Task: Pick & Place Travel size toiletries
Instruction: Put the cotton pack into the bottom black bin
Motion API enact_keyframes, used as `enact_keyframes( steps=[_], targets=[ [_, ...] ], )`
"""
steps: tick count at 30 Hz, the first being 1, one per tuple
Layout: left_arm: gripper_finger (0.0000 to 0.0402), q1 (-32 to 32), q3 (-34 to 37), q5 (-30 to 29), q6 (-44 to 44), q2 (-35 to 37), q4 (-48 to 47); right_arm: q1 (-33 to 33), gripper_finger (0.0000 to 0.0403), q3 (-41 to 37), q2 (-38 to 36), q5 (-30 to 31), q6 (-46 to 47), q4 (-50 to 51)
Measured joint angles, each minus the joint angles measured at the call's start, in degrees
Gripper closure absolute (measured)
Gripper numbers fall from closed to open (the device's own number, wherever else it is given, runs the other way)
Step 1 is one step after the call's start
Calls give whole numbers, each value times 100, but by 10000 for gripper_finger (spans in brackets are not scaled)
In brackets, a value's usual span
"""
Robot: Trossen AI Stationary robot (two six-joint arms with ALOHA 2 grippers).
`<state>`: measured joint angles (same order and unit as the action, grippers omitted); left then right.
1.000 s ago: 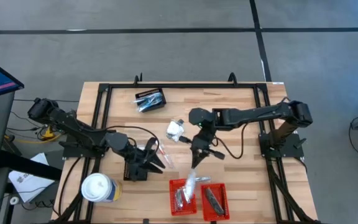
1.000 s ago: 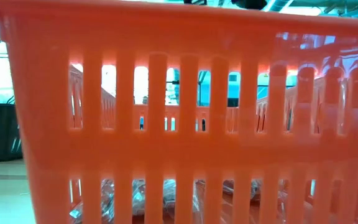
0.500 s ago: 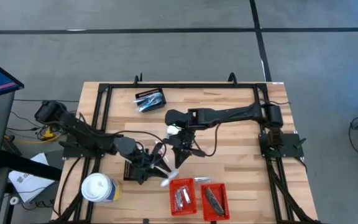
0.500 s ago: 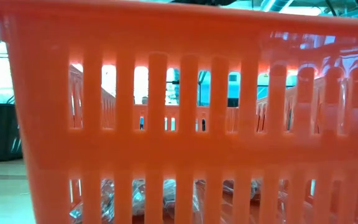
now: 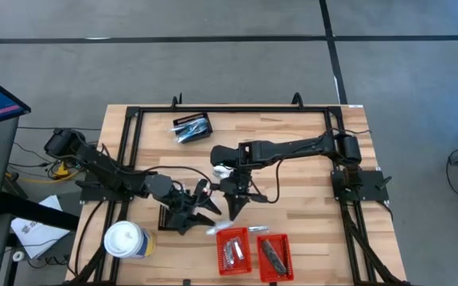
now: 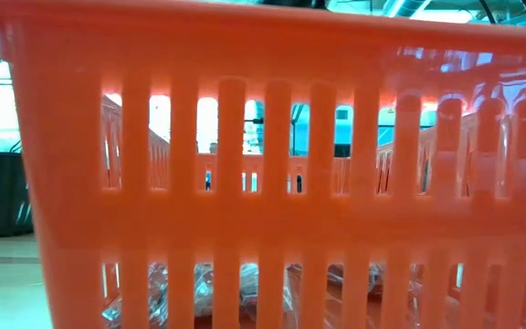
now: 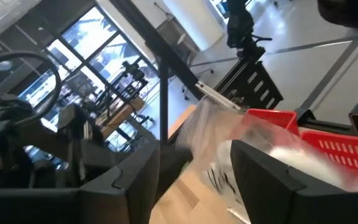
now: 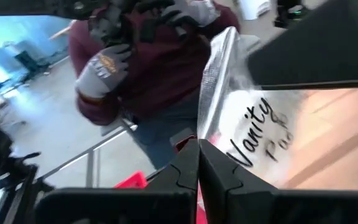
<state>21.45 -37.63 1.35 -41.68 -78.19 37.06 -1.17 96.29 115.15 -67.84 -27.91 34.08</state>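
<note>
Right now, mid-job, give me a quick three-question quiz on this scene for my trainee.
1. True or false: the red basket nearer the white lidded cup is empty.
2. The right gripper has its fingers shut on a clear-wrapped packet. Which word is printed on it? A) Vanity B) Shampoo C) Soap
3. Fill in: the white lidded cup stands on the ___ arm's side of the table.

Key: 1 false, silvery items lie in it; 2 A; 3 left.
</note>
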Motion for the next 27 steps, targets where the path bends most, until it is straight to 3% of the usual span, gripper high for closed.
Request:
enact_keyframes(
  steps=[5, 11, 16, 20, 24, 27],
  targets=[
    [210, 53, 0, -98, 7, 0, -2, 8, 403, 0, 0, -231, -508, 449],
    [210, 70, 0, -127, 202, 0, 0, 140, 403, 0, -2, -133, -387, 449],
    [210, 158, 2, -1014, 621, 161, -13, 271, 403, 0, -37, 187, 17, 483],
    [212, 266, 0, -1772, 1652, 452, -222, 253, 403, -2, -37, 669, 274, 490],
    [221, 260, -2, -1835, 3419, 925, -712, 254, 403, -2, -37, 1012, 529, 480],
    [231, 208, -143, -1765, 4038, 1330, -1746, 262, 403, -2, -37, 1207, 702, 465]
  ],
)
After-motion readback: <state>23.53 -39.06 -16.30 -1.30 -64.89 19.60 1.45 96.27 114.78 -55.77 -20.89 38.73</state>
